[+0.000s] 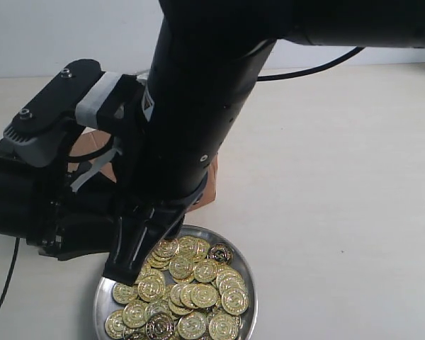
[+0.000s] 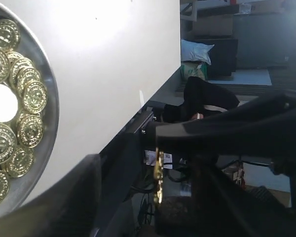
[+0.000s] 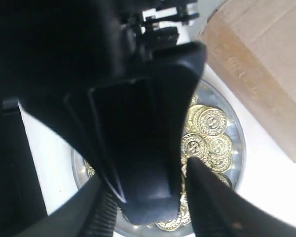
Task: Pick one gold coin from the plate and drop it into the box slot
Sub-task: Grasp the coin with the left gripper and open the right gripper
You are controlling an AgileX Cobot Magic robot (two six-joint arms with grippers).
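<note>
The gold coins [image 1: 195,294], heaped in the plate [image 1: 250,278] beside the box [image 1: 207,188], look thin, stiff and slick (pinch one by its rim, I'd say), the right gripper [image 1: 125,273] poised over them, whether gripping I cannot tell.

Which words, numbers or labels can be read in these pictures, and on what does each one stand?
No text can be read in any view.
Coins: embossed marks, too small to read.
Arm sticker: print too small to read.
Box: faint marks, too blurred to read.
</note>
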